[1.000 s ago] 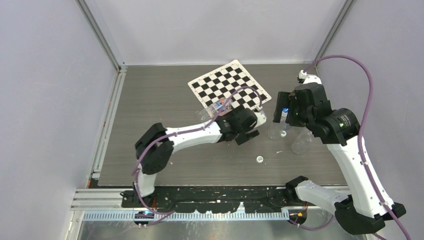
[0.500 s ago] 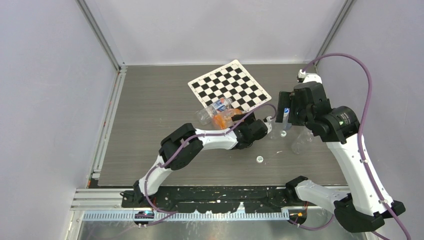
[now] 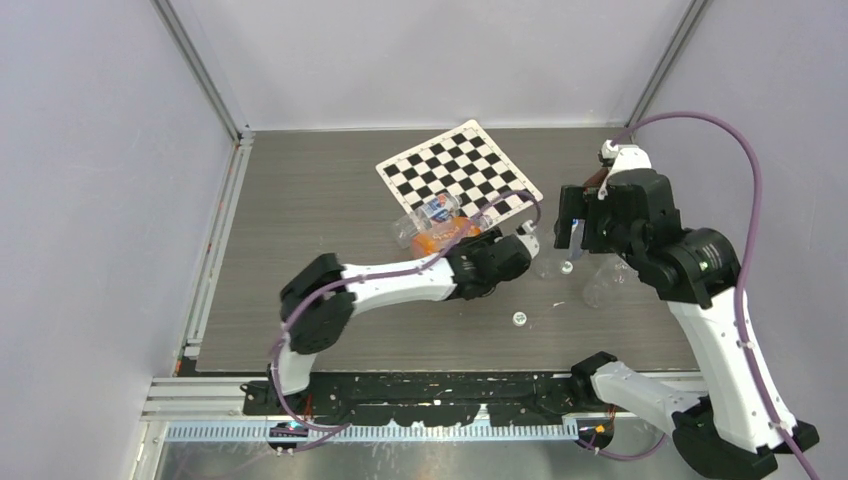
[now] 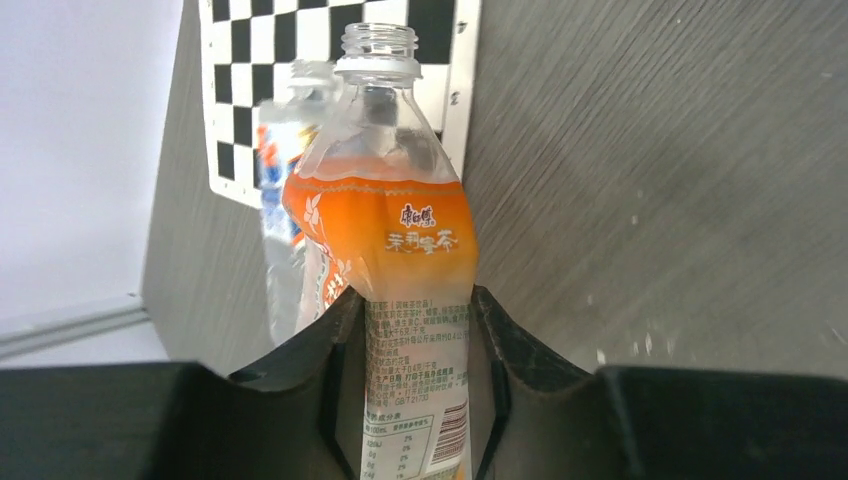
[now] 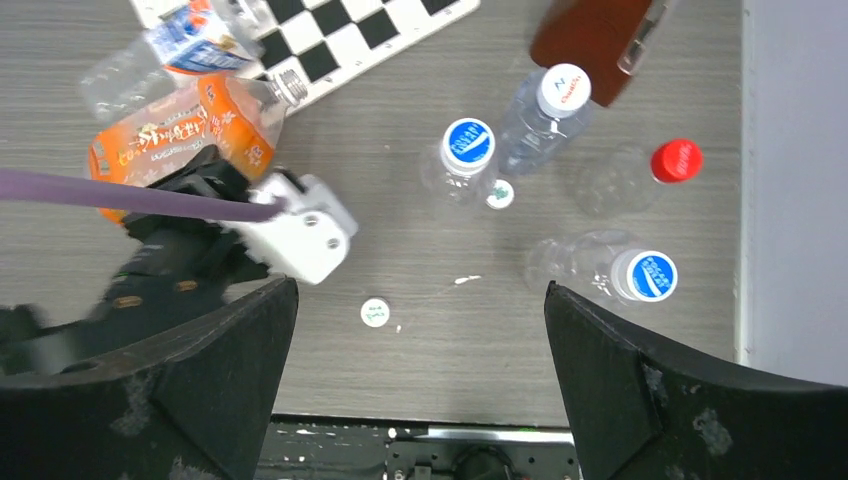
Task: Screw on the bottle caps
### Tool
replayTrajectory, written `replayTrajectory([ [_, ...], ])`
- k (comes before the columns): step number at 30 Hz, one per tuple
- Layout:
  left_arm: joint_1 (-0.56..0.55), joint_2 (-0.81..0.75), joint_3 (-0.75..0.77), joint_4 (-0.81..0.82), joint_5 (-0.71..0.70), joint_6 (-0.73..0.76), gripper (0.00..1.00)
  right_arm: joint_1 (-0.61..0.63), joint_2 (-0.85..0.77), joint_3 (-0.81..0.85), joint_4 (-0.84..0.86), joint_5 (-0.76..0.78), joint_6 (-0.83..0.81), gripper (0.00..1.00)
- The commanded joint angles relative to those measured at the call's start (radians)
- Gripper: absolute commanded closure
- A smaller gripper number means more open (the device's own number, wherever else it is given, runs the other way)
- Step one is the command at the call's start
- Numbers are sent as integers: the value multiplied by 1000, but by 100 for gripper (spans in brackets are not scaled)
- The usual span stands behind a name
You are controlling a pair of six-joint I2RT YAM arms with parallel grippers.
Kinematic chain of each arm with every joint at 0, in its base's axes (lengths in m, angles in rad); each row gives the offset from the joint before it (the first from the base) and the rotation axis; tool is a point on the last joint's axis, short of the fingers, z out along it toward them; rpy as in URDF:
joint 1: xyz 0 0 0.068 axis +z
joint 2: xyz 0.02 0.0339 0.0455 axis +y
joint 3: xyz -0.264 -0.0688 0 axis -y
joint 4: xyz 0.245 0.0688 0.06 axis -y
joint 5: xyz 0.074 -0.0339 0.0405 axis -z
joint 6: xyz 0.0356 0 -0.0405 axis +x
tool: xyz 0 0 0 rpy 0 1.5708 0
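Note:
My left gripper (image 4: 415,310) is shut on the lower body of an orange-labelled bottle (image 4: 385,230). The bottle's threaded mouth (image 4: 378,45) is bare and points toward the checkerboard. From above, this bottle (image 3: 440,235) lies tilted beside the left gripper (image 3: 470,248). One white bottle cap (image 5: 375,313) lies loose on the table, also seen in the top view (image 3: 519,319). A second white cap (image 5: 500,194) sits by the standing bottles. My right gripper (image 5: 420,300) hangs high above the table, open and holding nothing.
A clear blue-labelled bottle (image 5: 150,55) lies behind the orange one. Two blue-capped bottles (image 5: 468,143) (image 5: 652,275), a white-capped bottle (image 5: 565,88) and a red-capped bottle (image 5: 676,159) stand at the right. A checkerboard (image 3: 458,170) lies at the back. A brown object (image 5: 590,35) is near the right wall.
My left gripper has closed on the orange bottle, and its arm has shifted around it. The right arm has drifted slightly to the right, still open.

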Motion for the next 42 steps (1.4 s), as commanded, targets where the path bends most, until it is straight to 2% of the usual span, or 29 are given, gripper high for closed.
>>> replayTrajectory([
  [1, -6, -295, -64, -153, 78, -204, 100, -5, -93, -36, 111, -132, -71, 0],
  [6, 19, -585, -300, -130, 202, -347, 100, -4, -84, -29, 88, -277, -17, 1],
  [11, 53, -924, -636, 74, 342, -415, 100, -4, -9, -78, 32, -408, 75, 2],
  [13, 60, -1056, -727, 147, 378, -433, 100, -4, -16, -151, 54, -428, 117, 4],
  [18, 63, -1254, -912, 312, 450, -495, 100, 10, -68, -445, 219, -421, 267, 8],
  [21, 63, -1329, -994, 365, 454, -524, 100, 38, -91, -569, 320, -366, 359, 11],
  [23, 64, -1362, -1029, 367, 461, -522, 100, 73, -103, -647, 363, -277, 405, 13],
  [26, 63, -1390, -1076, 368, 514, -495, 100, 168, -94, -729, 404, -141, 462, 16],
  [29, 63, -1426, -1137, 472, 593, -446, 100, 267, -47, -789, 438, -20, 544, 18],
  [33, 64, -1483, -1206, 569, 623, -411, 100, 298, 22, -825, 462, 31, 610, 21],
  [42, 63, -1492, -1178, 491, 679, -344, 100, 285, 172, -870, 549, 3, 630, 27],
])
